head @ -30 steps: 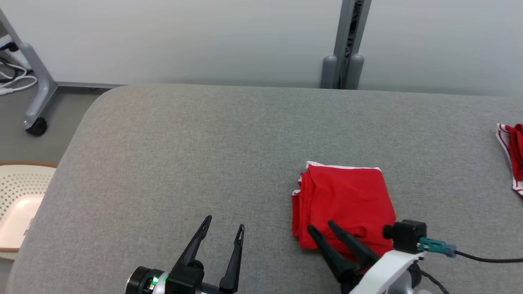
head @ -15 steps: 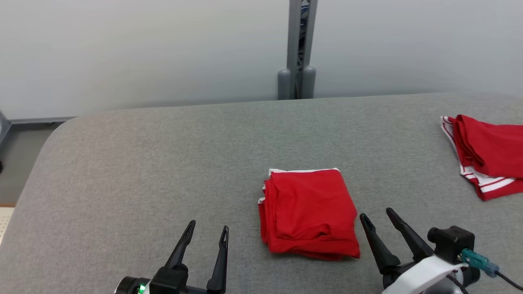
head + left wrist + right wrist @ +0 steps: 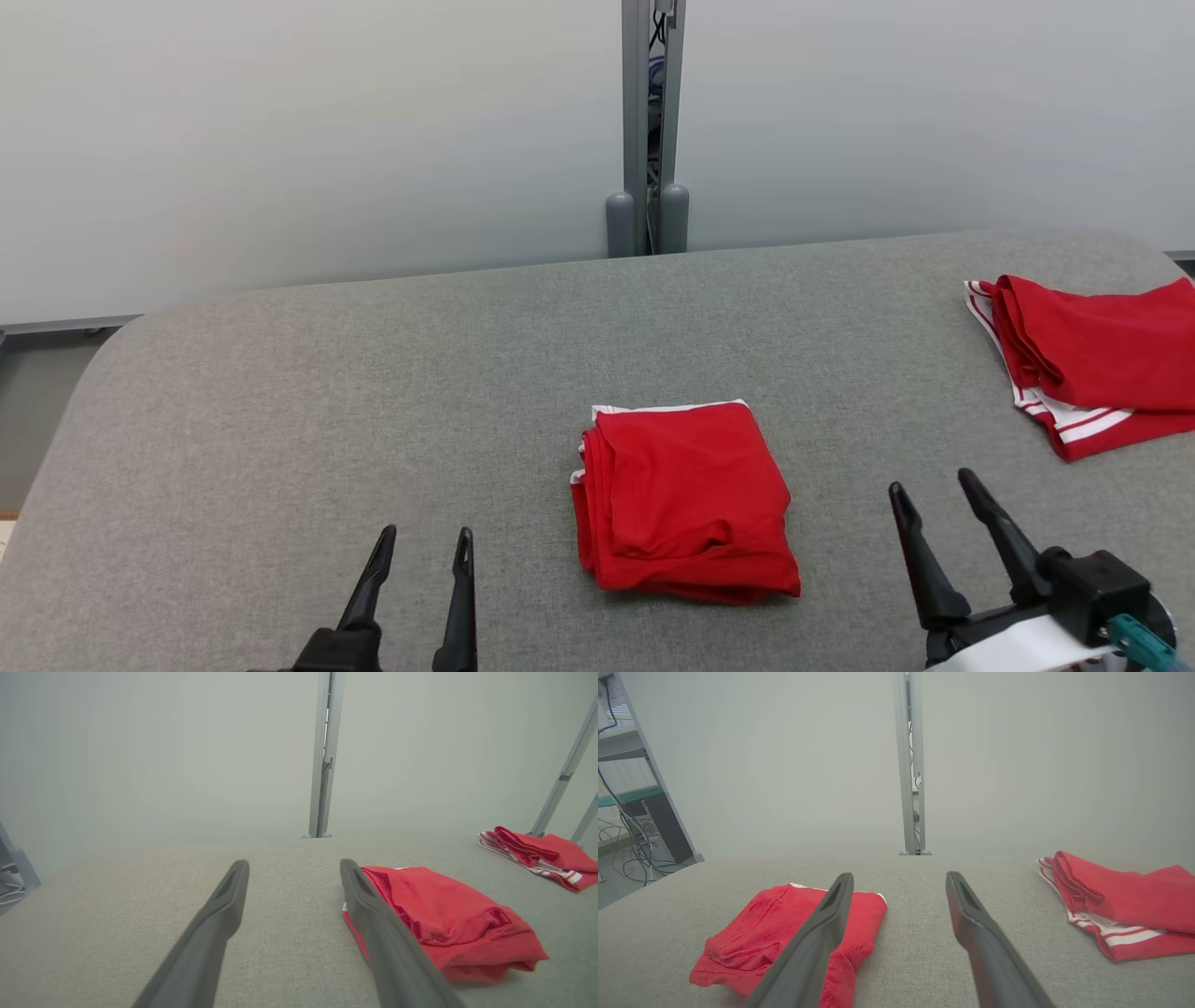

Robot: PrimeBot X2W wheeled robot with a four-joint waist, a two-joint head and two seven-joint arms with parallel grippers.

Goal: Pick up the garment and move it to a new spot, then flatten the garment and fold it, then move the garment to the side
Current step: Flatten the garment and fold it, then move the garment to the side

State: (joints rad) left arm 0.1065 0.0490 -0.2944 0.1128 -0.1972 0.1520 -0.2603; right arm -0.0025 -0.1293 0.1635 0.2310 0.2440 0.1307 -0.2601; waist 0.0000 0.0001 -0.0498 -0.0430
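Your left gripper point(image 3: 426, 534) is spread wide and holds nothing; its two dark fingers point forward over the grey table point(image 3: 280, 420). Your right gripper point(image 3: 932, 482) is spread just as wide and is also empty, with its fingers angled slightly to the left.

The garment point(image 3: 686, 504), red and folded into a rough square with a white edge showing at its far side, lies on the table between your two grippers. It sits to the right of the left gripper and to the left of the right one, touching neither. Its near edge is about level with the fingertips, and the rest reaches farther ahead. From the left wrist it lies just past the right-hand finger; from the right wrist it lies behind the left-hand finger.

A second garment point(image 3: 1092, 359), red with white stripes, lies ahead and to the right of your right gripper, well apart from it. A grey post point(image 3: 647, 121) rises behind the table's far edge, straight ahead between the grippers.
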